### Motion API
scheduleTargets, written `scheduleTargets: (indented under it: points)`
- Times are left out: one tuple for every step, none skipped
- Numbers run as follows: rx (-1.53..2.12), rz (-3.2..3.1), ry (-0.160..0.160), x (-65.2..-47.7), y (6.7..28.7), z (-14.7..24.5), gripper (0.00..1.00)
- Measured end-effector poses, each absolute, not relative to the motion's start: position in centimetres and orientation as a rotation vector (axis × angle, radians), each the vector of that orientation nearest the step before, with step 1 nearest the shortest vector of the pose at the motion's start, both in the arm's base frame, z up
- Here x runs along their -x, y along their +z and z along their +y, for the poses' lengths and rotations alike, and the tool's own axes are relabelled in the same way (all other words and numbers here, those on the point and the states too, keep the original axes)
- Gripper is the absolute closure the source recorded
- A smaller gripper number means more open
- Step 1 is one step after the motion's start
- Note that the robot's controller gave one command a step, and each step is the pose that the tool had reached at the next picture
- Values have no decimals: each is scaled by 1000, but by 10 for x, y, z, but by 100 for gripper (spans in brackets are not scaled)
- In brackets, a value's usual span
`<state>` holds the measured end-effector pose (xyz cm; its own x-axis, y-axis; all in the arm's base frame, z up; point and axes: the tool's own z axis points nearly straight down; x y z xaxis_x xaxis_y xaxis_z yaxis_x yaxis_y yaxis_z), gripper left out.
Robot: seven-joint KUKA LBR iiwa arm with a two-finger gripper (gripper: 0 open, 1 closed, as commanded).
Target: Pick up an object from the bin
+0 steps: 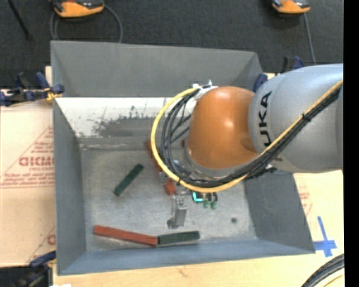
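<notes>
My gripper (177,216) hangs low over the bin floor, right of the middle, mostly hidden under the orange cover. Just below its tip lie two blocks end to end along the front wall, a long red one (124,234) and a shorter dark green one (178,238); the tip stands just above that green one, and I cannot tell whether it touches. To the left lies a dark green rectangular block (128,179), tilted and well apart from the gripper. A small red piece (169,188) shows beside the gripper's upper part, partly hidden.
The arm, its orange cover and a loop of cables hide the bin's middle right. A small green bit (210,203) shows under the wrist next to a cyan light. A tiny dark speck (234,221) lies on the floor at the right.
</notes>
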<state>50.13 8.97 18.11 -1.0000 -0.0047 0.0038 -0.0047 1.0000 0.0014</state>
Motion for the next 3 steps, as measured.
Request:
scheduleTargets:
  points:
    - [-88,-3144,-1,-575,108,143,0]
    - [-168,-3143,2,-608,69,144,0]
    - [-164,-3143,-3,-607,71,145,100]
